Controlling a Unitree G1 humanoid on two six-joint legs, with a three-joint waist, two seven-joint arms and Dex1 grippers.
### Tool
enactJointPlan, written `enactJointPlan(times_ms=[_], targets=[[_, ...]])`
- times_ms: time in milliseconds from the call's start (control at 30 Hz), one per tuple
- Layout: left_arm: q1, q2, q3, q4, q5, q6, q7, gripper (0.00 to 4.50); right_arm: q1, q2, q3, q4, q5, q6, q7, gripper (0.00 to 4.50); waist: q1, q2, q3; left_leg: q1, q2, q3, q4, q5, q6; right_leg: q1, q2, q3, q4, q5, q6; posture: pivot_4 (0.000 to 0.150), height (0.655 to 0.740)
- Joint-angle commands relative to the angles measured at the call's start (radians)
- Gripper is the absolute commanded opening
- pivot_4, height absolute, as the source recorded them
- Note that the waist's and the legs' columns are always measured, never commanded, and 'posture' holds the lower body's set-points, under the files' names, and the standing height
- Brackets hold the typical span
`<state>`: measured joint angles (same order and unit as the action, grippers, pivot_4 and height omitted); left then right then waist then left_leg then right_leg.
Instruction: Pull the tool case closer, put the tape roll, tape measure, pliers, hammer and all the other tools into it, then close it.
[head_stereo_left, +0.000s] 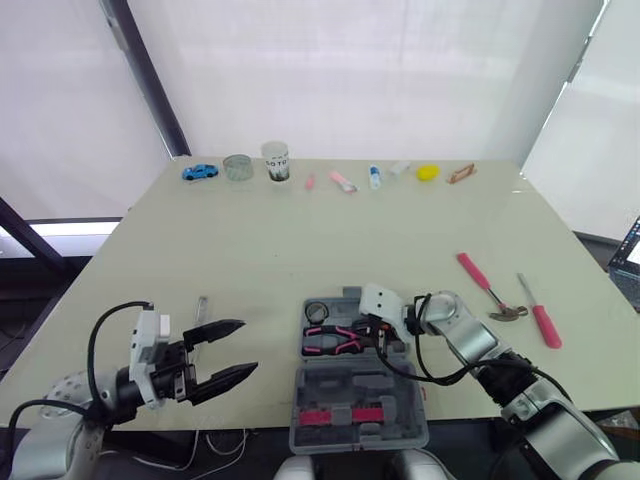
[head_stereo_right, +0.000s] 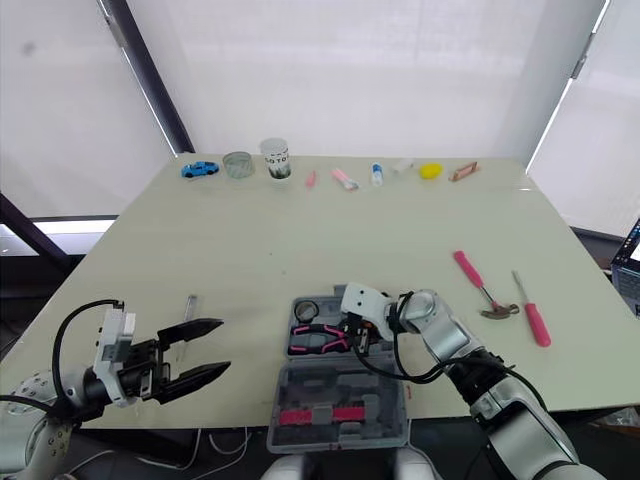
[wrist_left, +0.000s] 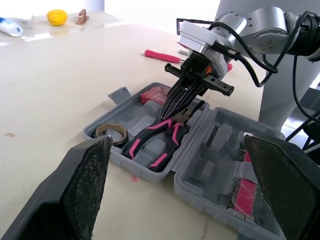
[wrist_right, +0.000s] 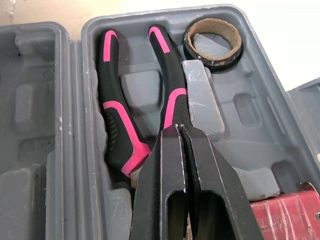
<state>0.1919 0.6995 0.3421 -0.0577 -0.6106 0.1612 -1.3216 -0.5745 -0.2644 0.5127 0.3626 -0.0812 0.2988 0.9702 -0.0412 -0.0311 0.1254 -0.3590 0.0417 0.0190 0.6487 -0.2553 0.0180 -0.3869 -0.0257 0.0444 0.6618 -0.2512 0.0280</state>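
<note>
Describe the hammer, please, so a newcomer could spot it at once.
On the right side of the table, beyond the open tool case, lie two pink-handled tools. The hammer is nearer the case and ends in a metal claw head, unlike the straight screwdriver.

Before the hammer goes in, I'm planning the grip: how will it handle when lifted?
Likely head-heavy: the hammer carries its metal head at one end, so a handle grip may tip. It lies flat; rolling seems unlikely.

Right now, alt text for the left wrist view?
Right gripper, fingers together, tips at the head of the pliers inside the open grey tool case, tape roll beside them. Left gripper, open, frames the foreground.
</note>
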Motion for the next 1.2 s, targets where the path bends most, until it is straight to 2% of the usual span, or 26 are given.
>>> enactJointPlan(times_ms=[33, 133, 233, 333, 433, 533, 600, 667, 700, 733, 800, 933, 967, 1100, 1200], targets=[[0.012, -0.007, 0.002, -0.005, 0.023, -0.024, 0.032, 4.5, 0.099, -0.042, 0.136, 0.188, -0.131, 0.093, -0.001, 0.1, 0.0, 0.005, -0.006, 0.001, 0.001, 0.0, -0.001, 0.0, 0.0, 0.0, -0.001, 0.0, 0.0, -0.002, 0.003, 0.15, 0.74], [0.028, -0.037, 0.002, -0.011, 0.037, -0.029, 0.08, 4.5, 0.122, -0.023, 0.039, 0.158, -0.069, -0.027, -0.058, 0.1, 0.0, 0.009, -0.014, 0.001, 0.001, 0.0, -0.002, 0.0, 0.0, 0.0, -0.003, 0.0, -0.001, -0.002, 0.004, 0.15, 0.74], [0.046, -0.076, 0.013, -0.023, 0.039, -0.037, 0.13, 4.5, 0.15, 0.02, -0.105, 0.074, 0.066, -0.155, -0.08, 0.1, 0.0, 0.009, -0.014, 0.001, 0.001, 0.0, -0.002, 0.0, 0.0, 0.001, -0.005, 0.0, -0.001, -0.003, 0.004, 0.15, 0.74], [0.063, -0.121, 0.035, -0.022, 0.034, -0.032, 0.203, 4.5, 0.193, 0.031, -0.235, -0.025, 0.202, -0.173, -0.053, 0.1, 0.001, 0.009, -0.006, -0.001, 0.001, -0.001, -0.002, 0.0, 0.0, 0.0, -0.007, 0.0, -0.001, -0.003, 0.004, 0.15, 0.74], [0.085, -0.181, 0.066, -0.006, 0.031, -0.037, 0.305, 4.5, 0.276, -0.011, -0.327, -0.125, 0.269, -0.246, -0.051, 0.1, 0.005, 0.012, 0.007, -0.013, -0.002, 0.0, -0.001, 0.0, 0.0, -0.01, -0.006, 0.0, -0.001, 0.0, 0.001, 0.15, 0.74], [0.114, -0.231, 0.1, -0.007, 0.029, -0.042, 0.387, 4.5, 0.37, -0.065, -0.412, -0.231, 0.351, -0.208, -0.04, 0.1, 0.005, 0.011, 0.009, -0.029, -0.003, -0.001, 0.0, 0.0, 0.0, -0.024, -0.006, 0.0, 0.0, 0.001, 0.007, 0.15, 0.74], [0.135, -0.253, 0.119, -0.005, 0.03, -0.05, 0.424, 4.5, 0.447, -0.104, -0.469, -0.298, 0.411, -0.185, -0.023, 0.1, 0.006, 0.011, 0.009, -0.031, -0.003, -0.002, 0.0, 0.0, 0.0, -0.026, -0.006, -0.001, -0.001, 0.001, 0.007, 0.15, 0.74], [0.155, -0.271, 0.14, -0.001, 0.031, -0.06, 0.454, 4.5, 0.527, -0.152, -0.515, -0.336, 0.42, -0.212, -0.018, 0.64, 0.006, 0.009, 0.01, -0.032, -0.003, -0.003, 0.0, 0.0, 0.0, -0.026, -0.006, -0.003, -0.001, 0.001, 0.007, 0.15, 0.74], [0.163, -0.276, 0.147, 0.002, 0.033, -0.066, 0.465, 4.5, 0.56, -0.17, -0.537, -0.349, 0.425, -0.221, -0.02, 0.74, 0.006, 0.009, 0.012, -0.032, -0.003, -0.003, 0.0, 0.0, 0.0, -0.026, -0.006, -0.003, -0.001, 0.001, 0.007, 0.15, 0.74], [0.174, -0.282, 0.157, 0.007, 0.032, -0.072, 0.475, 4.5, 0.597, -0.185, -0.571, -0.361, 0.434, -0.228, -0.03, 1.4, 0.007, 0.009, 0.014, -0.032, -0.003, -0.003, 0.0, 0.0, 0.0, -0.026, -0.006, -0.003, -0.001, 0.001, 0.007, 0.15, 0.74], [0.196, -0.291, 0.175, 0.013, 0.03, -0.08, 0.491, 4.5, 0.671, -0.213, -0.645, -0.382, 0.453, -0.244, -0.049, 2.15, 0.008, 0.007, 0.016, -0.032, -0.003, -0.002, 0.0, 0.0, 0.0, -0.026, -0.006, -0.003, -0.001, -0.001, 0.005, 0.15, 0.74], [0.236, -0.309, 0.209, 0.022, 0.021, -0.089, 0.517, 4.5, 0.809, -0.24, -0.804, -0.368, 0.483, -0.294, -0.096, 4.33, 0.006, 0.005, 0.02, -0.032, -0.003, -0.001, 0.001, 0.0, 0.0, -0.026, -0.006, -0.002, -0.001, -0.004, 0.007, 0.15, 0.74], [0.246, -0.312, 0.214, 0.027, 0.022, -0.094, 0.519, 4.5, 0.843, -0.243, -0.835, -0.359, 0.484, -0.307, -0.1, 4.46, 0.007, 0.004, 0.02, -0.031, -0.003, 0.0, 0.001, 0.0, 0.0, -0.026, -0.006, -0.001, -0.001, -0.004, 0.008, 0.15, 0.74], [0.28, -0.325, 0.239, 0.044, 0.024, -0.101, 0.539, 4.5, 0.967, -0.255, -0.932, -0.321, 0.486, -0.351, -0.105, 4.46, 0.006, 0.004, 0.02, -0.032, -0.003, 0.001, 0.001, 0.0, 0.0, -0.026, -0.006, -0.001, -0.002, -0.004, 0.008, 0.15, 0.74], [0.297, -0.333, 0.256, 0.04, 0.008, -0.087, 0.559, 4.5, 1.0, -0.254, -0.973, -0.306, 0.495, -0.361, -0.116, 4.46, 0.001, 0.003, 0.021, -0.032, -0.003, 0.001, 0.0, -0.001, 0.001, -0.026, -0.006, 0.001, -0.004, -0.004, 0.008, 0.15, 0.74]])
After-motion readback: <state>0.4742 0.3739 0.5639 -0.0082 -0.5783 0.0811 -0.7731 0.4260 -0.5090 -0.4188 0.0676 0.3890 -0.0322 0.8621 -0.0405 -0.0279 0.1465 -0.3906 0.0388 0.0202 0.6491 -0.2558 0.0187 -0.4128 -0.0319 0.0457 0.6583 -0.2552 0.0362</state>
